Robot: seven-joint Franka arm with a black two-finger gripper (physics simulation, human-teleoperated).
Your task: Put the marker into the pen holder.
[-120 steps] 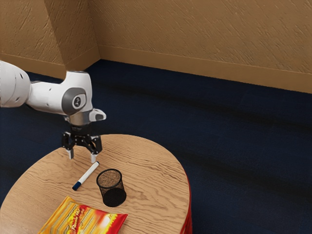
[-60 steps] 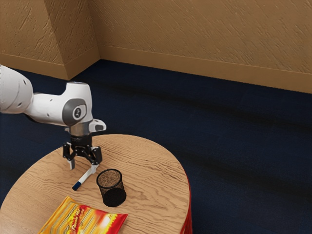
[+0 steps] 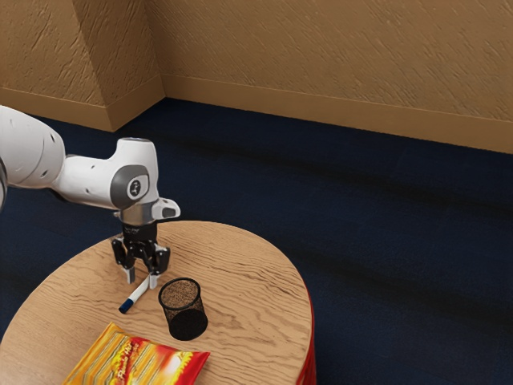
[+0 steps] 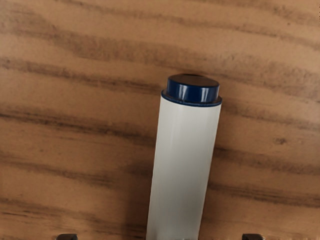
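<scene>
White and blue, the marker (image 3: pixel 139 295) lay on the table (image 3: pixel 248 297), just to the exterior view's left of the pen holder (image 3: pixel 183 309). I had the fingers (image 3: pixel 154 281) spread wide, one on each side of the marker near its end, with nothing gripped. They were close to the pen holder too, so I thought a small slip that way could knock it over. If I closed crooked, one finger might push first and make the round marker roll. Going too low could bump the wood. Grabbing so near the end, I feared the long part would droop or swing, then hit the pen holder's rim instead of dropping in.
</scene>
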